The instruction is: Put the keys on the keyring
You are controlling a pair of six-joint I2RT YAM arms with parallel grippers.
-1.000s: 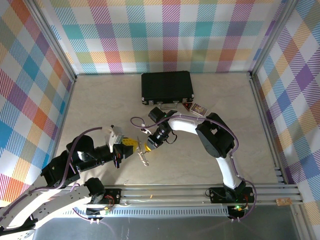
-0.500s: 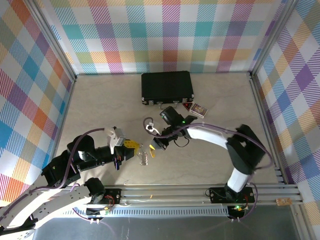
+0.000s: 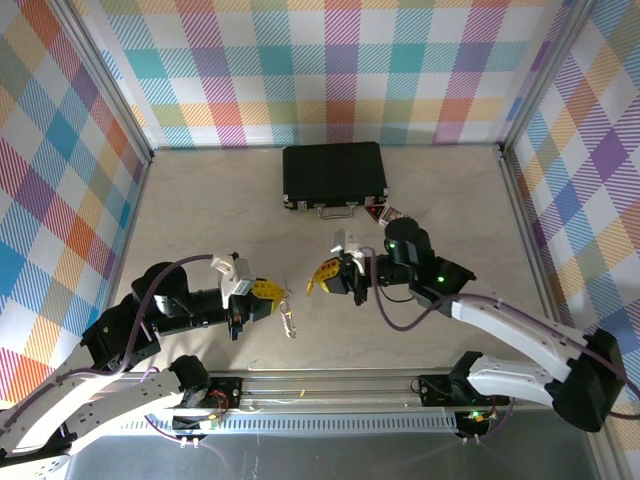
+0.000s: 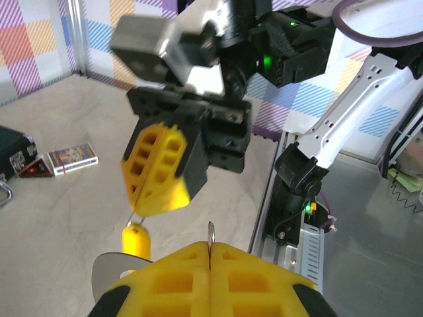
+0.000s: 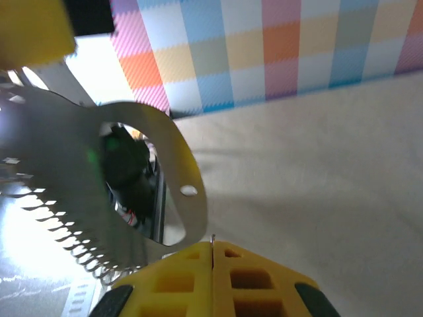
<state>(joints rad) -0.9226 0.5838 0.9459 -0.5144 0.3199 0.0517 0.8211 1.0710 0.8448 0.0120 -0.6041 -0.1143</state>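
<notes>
My left gripper is shut on the keyring, a thin metal ring seen edge-on that sticks up between the pads. A flat silver toothed piece hangs from that gripper. My right gripper faces it a short gap away, shut on a thin sliver of metal. In the left wrist view the key's yellow head dangles just under the right gripper's fingers. Whether ring and key touch cannot be told.
A black case lies at the back centre. A small card box sits in front of its right corner, beside the right arm's wrist. The aluminium rail runs along the near edge.
The right arm has swung out to the right and its gripper has drawn back a little from the left gripper. The left gripper has barely moved.
</notes>
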